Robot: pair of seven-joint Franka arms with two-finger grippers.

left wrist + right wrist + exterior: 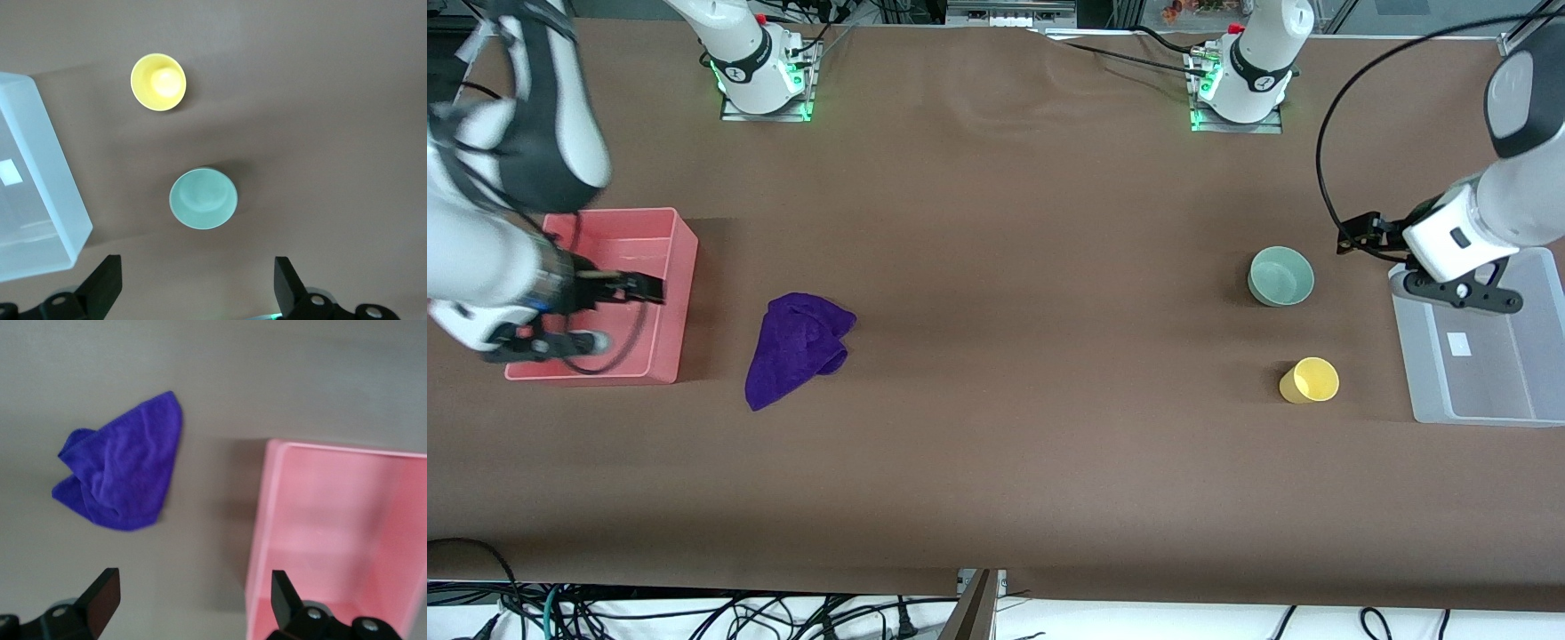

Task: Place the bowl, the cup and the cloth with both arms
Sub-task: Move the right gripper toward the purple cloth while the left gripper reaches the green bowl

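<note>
The pale green bowl stands upright toward the left arm's end of the table. The yellow cup stands nearer to the front camera than the bowl. Both show in the left wrist view, the bowl and the cup. The purple cloth lies crumpled beside the pink bin and also shows in the right wrist view. My left gripper is open and empty, up in the air by the clear bin's edge. My right gripper is open and empty, over the pink bin's edge.
An empty pink bin stands at the right arm's end of the table. A clear plastic bin stands at the left arm's end. Brown table covering lies between the cloth and the bowl.
</note>
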